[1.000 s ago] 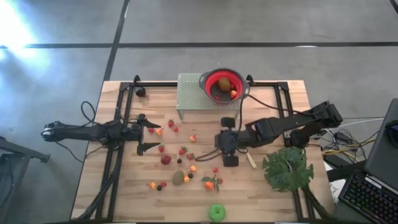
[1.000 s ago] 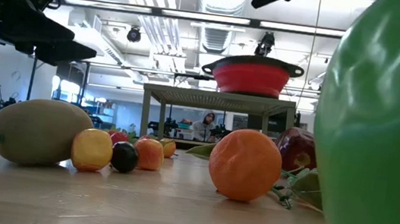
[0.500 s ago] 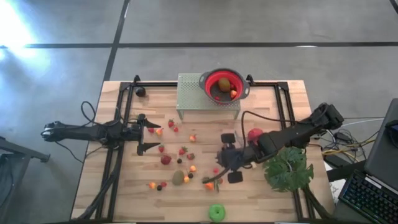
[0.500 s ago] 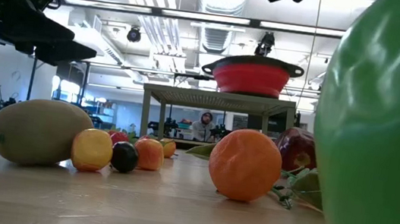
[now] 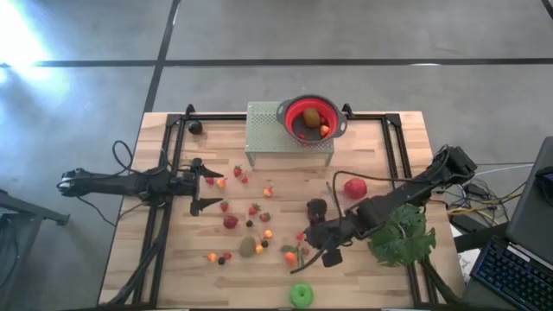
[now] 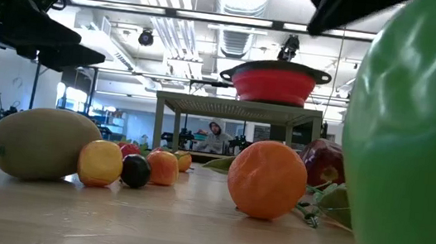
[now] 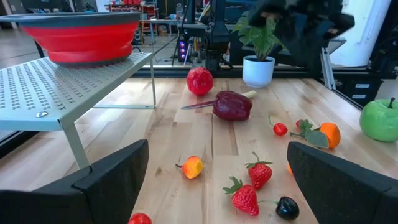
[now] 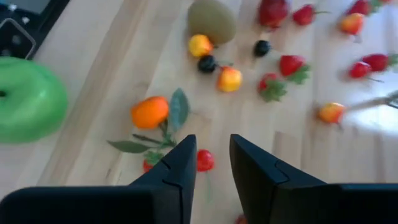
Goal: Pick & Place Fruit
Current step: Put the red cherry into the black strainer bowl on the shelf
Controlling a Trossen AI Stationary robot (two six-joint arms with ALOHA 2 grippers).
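Small toy fruit lies scattered over the wooden table: strawberries (image 5: 254, 209), a kiwi (image 5: 248, 247), an orange with leaves (image 8: 150, 112), a small red cherry (image 8: 204, 160), a green apple (image 5: 301, 295), a red apple (image 5: 354, 187) and a dark maroon fruit (image 5: 317, 207). My right gripper (image 5: 318, 248) slants down over the near middle, above the cherry and beside the orange. Its fingers (image 8: 180, 163) stand open by a narrow gap with nothing between them. My left gripper (image 5: 207, 184) waits wide open at the left, holding nothing.
A red bowl (image 5: 311, 119) with a few fruits in it sits on a perforated metal stand (image 5: 268, 130) at the far middle. A potted green plant stands at the right, under my right arm. A slim knife (image 7: 198, 106) lies by the maroon fruit.
My right gripper has moved toward the table's near edge and down, tipping more steeply, and now hangs over the cherry and orange. The red apple and the maroon fruit, hidden under the arm before, now show. The fruit has not moved.
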